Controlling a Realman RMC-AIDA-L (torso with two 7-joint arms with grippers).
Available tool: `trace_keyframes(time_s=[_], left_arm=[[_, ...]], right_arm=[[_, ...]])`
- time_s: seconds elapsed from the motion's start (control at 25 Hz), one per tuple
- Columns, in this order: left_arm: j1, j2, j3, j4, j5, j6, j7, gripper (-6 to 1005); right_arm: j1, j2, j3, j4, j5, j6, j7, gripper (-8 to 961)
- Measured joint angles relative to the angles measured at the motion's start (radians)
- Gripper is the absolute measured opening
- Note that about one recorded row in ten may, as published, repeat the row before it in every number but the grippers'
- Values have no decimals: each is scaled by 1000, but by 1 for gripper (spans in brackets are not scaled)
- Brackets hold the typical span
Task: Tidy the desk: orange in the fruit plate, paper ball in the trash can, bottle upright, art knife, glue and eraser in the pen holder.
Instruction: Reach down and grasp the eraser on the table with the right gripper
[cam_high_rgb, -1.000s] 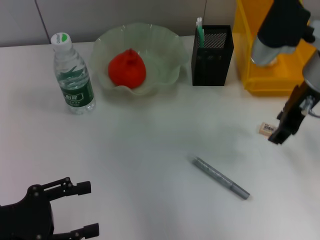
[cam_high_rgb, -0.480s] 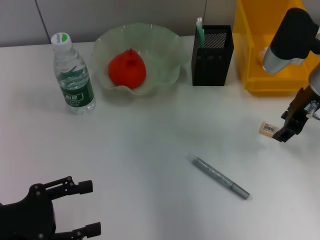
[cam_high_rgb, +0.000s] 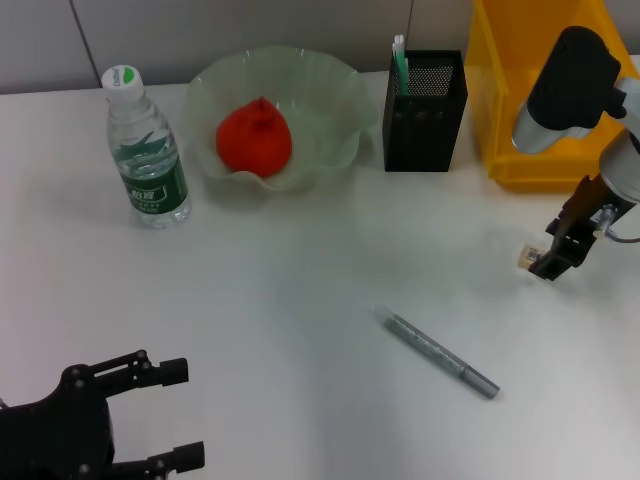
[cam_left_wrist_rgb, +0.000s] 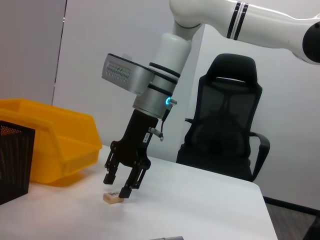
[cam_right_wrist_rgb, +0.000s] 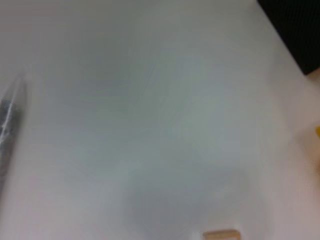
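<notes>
Black fingers of your left gripper (cam_high_rgb: 170, 415) sit spread apart at the near left corner of the white desk (cam_high_rgb: 300, 300), parked and holding nothing. Just past them toward the middle, a grey pen-shaped tool (cam_high_rgb: 440, 353) lies flat and diagonal on the bare surface. Farther out on the right, your right gripper (cam_left_wrist_rgb: 121, 184) hangs over the eraser (cam_left_wrist_rgb: 113, 197), fingers parted and pointing down, one tip at or just above the small beige block; whether it touches, you cannot tell. The eraser rests on the desk near the yellow trash can (cam_high_rgb: 520, 90). Along the far edge, you see the bottle (cam_high_rgb: 148, 150) standing upright at left, the orange (cam_high_rgb: 254, 138) lying inside the fruit plate (cam_high_rgb: 330, 90), and the black mesh pen holder (cam_high_rgb: 424, 98) just beside the bin, with a green-and-white item upright in it.
</notes>
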Motion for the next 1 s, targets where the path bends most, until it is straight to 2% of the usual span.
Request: trace_keyframes(time_s=[0.76,0.96,1.0], left_arm=[[-1,0,0,0,0,0,-4,802],[-1,0,0,0,-1,0,-4,802],[-1,0,0,0,-1,0,-4,802]], right_arm=[[14,6,2,67,2,49,-6,533],[14,6,2,68,3,50,-6,360],[14,7,3,66,4,48,-5,359]])
